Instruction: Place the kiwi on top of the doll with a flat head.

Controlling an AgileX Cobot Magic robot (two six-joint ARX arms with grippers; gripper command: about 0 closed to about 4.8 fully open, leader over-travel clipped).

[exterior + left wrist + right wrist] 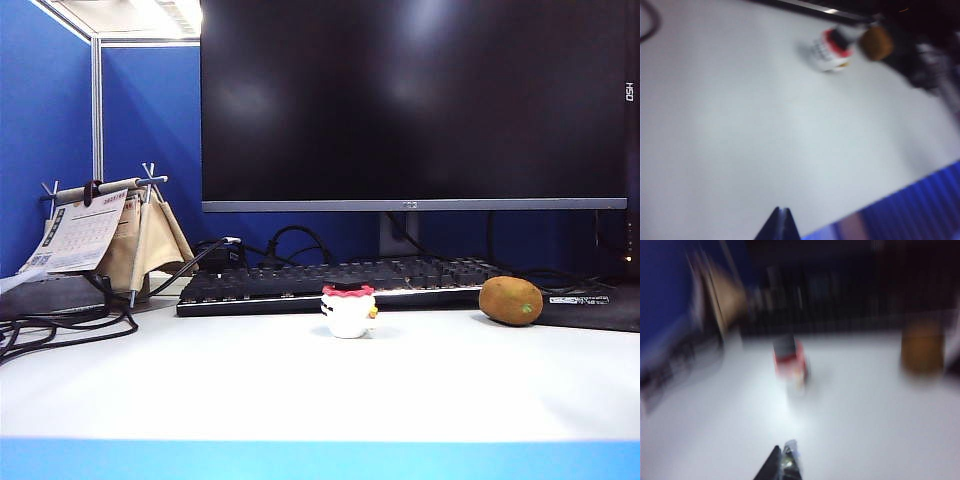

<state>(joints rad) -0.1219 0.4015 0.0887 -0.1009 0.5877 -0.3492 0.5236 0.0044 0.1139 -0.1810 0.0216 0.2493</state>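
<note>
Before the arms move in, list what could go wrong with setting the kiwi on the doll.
1. The kiwi is rounded and looks wider than the doll's flat top, so it may roll off.
2. The doll is small and stands free, so a nudge could tip it.
3. Left pincer and right pincer are both shut; the one that picks up the kiwi must open first.
</note>
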